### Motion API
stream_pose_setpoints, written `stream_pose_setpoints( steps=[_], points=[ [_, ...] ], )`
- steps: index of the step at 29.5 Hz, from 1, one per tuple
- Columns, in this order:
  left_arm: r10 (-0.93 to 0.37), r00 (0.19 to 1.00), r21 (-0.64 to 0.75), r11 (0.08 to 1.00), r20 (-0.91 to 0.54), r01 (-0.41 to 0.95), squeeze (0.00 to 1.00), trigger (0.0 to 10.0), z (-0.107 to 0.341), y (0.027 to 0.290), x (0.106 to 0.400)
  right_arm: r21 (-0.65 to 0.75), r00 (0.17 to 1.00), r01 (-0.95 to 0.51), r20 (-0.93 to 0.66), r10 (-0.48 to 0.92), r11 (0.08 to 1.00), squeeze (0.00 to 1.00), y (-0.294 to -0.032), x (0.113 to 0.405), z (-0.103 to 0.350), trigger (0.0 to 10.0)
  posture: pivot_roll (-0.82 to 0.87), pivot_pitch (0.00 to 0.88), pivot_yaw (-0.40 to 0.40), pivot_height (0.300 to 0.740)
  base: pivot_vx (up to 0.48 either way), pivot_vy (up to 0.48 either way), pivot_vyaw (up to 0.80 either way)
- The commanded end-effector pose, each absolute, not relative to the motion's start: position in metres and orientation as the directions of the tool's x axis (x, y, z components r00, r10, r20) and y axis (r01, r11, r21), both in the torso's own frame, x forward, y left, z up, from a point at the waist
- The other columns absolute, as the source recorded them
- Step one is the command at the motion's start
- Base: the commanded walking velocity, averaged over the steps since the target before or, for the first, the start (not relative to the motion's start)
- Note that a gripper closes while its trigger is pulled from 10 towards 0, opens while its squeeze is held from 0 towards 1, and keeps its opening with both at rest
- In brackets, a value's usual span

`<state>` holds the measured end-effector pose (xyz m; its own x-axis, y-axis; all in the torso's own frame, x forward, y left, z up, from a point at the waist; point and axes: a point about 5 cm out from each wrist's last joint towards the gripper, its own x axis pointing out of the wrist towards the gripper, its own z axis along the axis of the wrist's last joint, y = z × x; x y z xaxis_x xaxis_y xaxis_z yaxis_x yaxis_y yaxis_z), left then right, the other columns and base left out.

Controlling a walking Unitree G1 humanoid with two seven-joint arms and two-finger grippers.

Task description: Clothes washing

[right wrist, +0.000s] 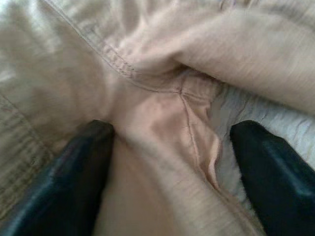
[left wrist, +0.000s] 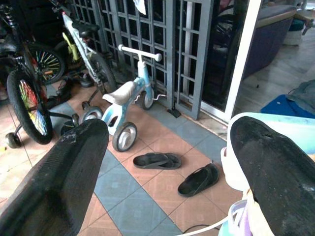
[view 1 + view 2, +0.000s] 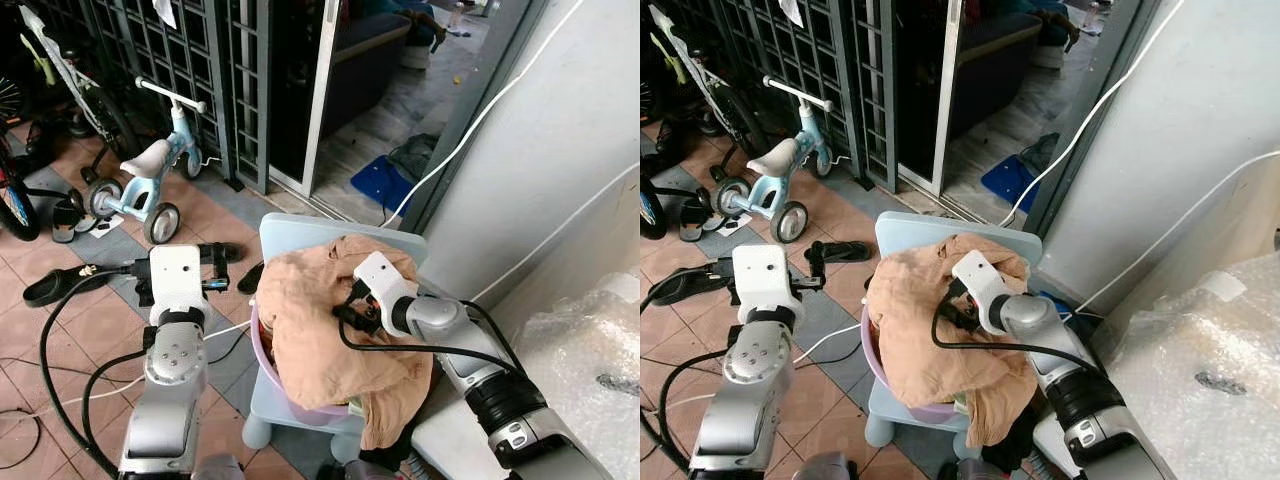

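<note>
A tan garment (image 3: 310,335) lies heaped over a pink basin (image 3: 262,358) that stands on a light blue plastic chair (image 3: 290,232). My right gripper (image 3: 345,312) is pushed into the top of the heap. In the right wrist view its open black fingers (image 1: 74,167) straddle a seamed fold of the tan cloth (image 1: 167,123), one on each side. My left gripper (image 3: 218,268) is held out level to the left of the chair, above the tiled floor. It is open with nothing between its fingers (image 2: 59,177).
A light blue balance bike (image 3: 150,170) and larger bicycles (image 2: 29,98) stand at the left by a dark grille gate (image 3: 180,60). Two black sandals (image 2: 157,160) and cables (image 3: 60,340) lie on the tiles. A white wall and a plastic-wrapped surface (image 3: 580,350) close the right side.
</note>
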<state>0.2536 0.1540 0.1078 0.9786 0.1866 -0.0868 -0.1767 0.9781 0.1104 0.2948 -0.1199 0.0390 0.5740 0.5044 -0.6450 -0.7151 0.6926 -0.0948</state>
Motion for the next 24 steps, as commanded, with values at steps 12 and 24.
stream_pose_setpoints(
  steps=[12, 24],
  points=[
    [0.153, 0.983, 0.116, 0.983, -0.099, -0.141, 0.00, 10.0, 0.110, 0.149, 0.254, 0.007, 0.455, -0.768, -0.698, 0.553, 0.641, 0.00, -0.122, 0.271, 0.017, 0.0, 0.09, 0.000, -0.104, 0.740, 0.000, 0.000, 0.00],
    [0.177, 0.979, 0.124, 0.979, -0.099, -0.164, 0.00, 10.0, 0.108, 0.151, 0.256, 0.023, 0.491, -0.743, -0.660, 0.568, 0.669, 0.00, -0.123, 0.278, 0.019, 0.0, 0.08, 0.000, -0.111, 0.740, 0.000, 0.000, 0.00]
  ],
)
